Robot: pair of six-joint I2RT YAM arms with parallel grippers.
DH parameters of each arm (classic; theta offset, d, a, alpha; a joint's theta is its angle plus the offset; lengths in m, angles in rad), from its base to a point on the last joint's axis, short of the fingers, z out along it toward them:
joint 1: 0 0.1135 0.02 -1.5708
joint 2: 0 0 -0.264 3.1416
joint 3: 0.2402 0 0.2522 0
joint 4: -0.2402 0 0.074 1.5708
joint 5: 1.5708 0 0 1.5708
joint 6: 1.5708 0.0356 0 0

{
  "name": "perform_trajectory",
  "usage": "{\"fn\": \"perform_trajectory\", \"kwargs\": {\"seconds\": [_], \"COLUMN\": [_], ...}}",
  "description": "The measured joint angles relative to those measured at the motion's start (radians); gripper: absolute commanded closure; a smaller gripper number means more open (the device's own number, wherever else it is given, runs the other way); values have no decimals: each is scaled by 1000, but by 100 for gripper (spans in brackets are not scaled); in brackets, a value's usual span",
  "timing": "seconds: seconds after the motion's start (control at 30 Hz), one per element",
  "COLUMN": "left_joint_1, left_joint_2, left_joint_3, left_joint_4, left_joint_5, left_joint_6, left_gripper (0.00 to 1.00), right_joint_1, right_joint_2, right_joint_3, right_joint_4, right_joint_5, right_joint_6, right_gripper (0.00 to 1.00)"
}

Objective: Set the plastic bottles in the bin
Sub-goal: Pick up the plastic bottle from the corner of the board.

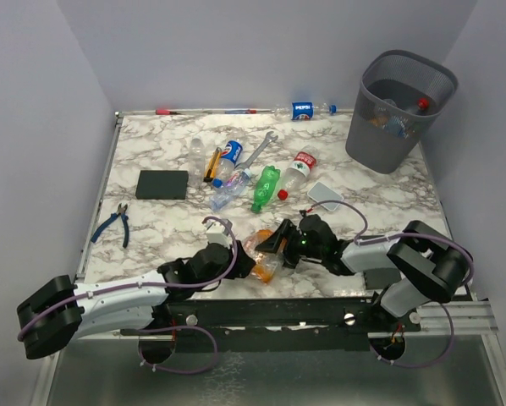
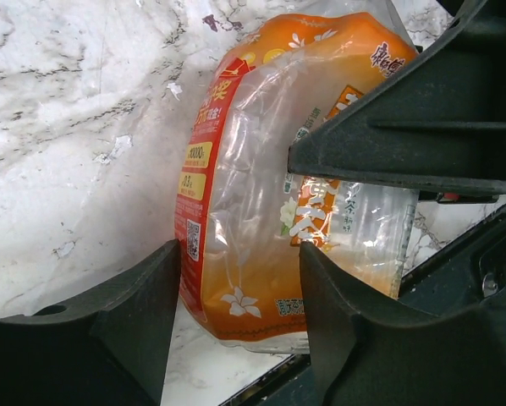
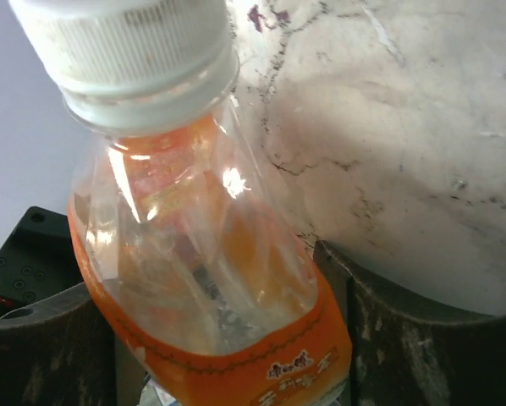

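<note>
Marble surface seen from above, with two robot arms reaching in from its near edge. Both arms meet at an orange bottle with a white cap. It is near the front middle of the surface, well apart from the bin, a dark mesh basket at the far right corner.

The right gripper is closing its jaws on the bottle's shoulder, just under the cap. The left gripper has its jaws on either side of the labelled body; we cannot tell whether they press it.

Inside the bin we see a red-capped bottle. More bottles lie loose mid-surface: a green bottle, a Pepsi bottle and a red-labelled bottle. A second Pepsi bottle lies at the far edge. A silver wrench lies among them. A black block and blue-handled pliers lie to the left.
</note>
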Motion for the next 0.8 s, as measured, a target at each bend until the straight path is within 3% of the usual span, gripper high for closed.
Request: {"fn": "perform_trajectory", "kwargs": {"seconds": [0.07, 0.17, 0.33, 0.6, 0.8], "left_joint_1": [-1, -1, -11, -11, -8], "left_joint_2": [-8, -19, -120, -395, -451], "left_joint_3": [-9, -14, -11, 75, 109], "left_joint_4": [7, 14, -20, -63, 67], "left_joint_5": [-4, -9, -10, -24, 126], "left_joint_6": [-5, -14, -10, 61, 111], "left_gripper": [38, 18, 2, 1, 1], "right_joint_1": [0, 1, 3, 2, -1], "right_joint_2": [6, -15, -205, -620, -776], "right_joint_3": [-12, -34, -58, -39, 34], "right_joint_4": [19, 6, -82, -272, -314], "right_joint_5": [2, 12, 65, 122, 63], "right_joint_6": [4, -5, -60, -246, -357], "right_gripper": [49, 60, 64, 64, 65]}}
